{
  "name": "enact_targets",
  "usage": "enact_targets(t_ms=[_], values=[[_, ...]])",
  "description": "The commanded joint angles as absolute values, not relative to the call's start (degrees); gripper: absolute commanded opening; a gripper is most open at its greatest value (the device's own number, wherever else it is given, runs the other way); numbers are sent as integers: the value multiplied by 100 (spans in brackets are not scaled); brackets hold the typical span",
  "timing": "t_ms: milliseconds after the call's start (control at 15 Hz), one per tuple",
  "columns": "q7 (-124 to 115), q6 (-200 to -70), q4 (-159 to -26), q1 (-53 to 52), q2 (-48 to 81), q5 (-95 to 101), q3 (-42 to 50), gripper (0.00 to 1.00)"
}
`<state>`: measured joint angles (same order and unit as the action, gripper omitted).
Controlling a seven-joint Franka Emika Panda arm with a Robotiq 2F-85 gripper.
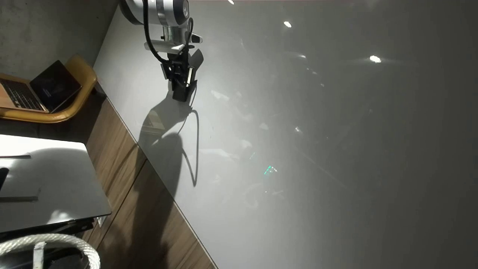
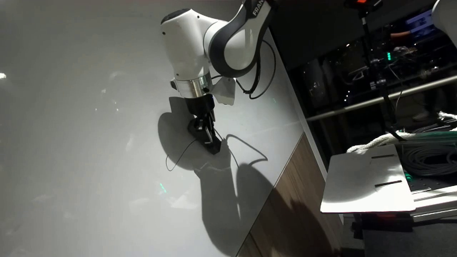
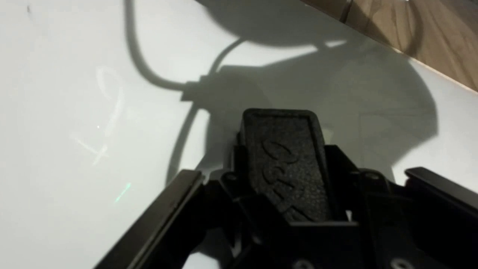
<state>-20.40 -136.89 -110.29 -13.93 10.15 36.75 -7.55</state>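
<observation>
My gripper point(image 3: 284, 158) is shut on a black block point(image 3: 283, 138) in the wrist view. The block has a textured face with raised letters and a rounded far end. One finger presses on each long side. The gripper also shows in both exterior views point(image 1: 182, 73) point(image 2: 203, 125), pointing down over a glossy white surface point(image 1: 261, 112). The block's dark end point(image 1: 180, 94) is over this surface; I cannot tell whether it touches. The arm's shadow falls across the surface beside it. Its near end is hidden by the gripper.
Faint smears and a small green light reflection point(image 3: 122, 192) lie on the white surface. A wood-grain panel point(image 1: 125, 183) borders it. Beyond stand a silver plate point(image 1: 52, 179) and a yellow chair point(image 1: 84, 74) with a laptop point(image 1: 56, 86). A thin dark curved line point(image 2: 182, 154) lies near the gripper.
</observation>
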Motion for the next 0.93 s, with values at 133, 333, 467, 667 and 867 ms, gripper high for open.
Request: enact_targets(t_ms=[133, 333, 467, 667, 867], values=[[-2187, -13256, -9610, -1953, 1820, 3778, -992, 30], [-2160, -13061, -9050, -2272, 2227, 3754, -1054, 30], [-2121, -12975, -8731, -2459, 2511, 3722, -1047, 30], [-2037, -12838, -8330, -2670, 2915, 3677, -987, 30], [-1882, -12354, -7841, -2830, 3173, 3712, -887, 30]])
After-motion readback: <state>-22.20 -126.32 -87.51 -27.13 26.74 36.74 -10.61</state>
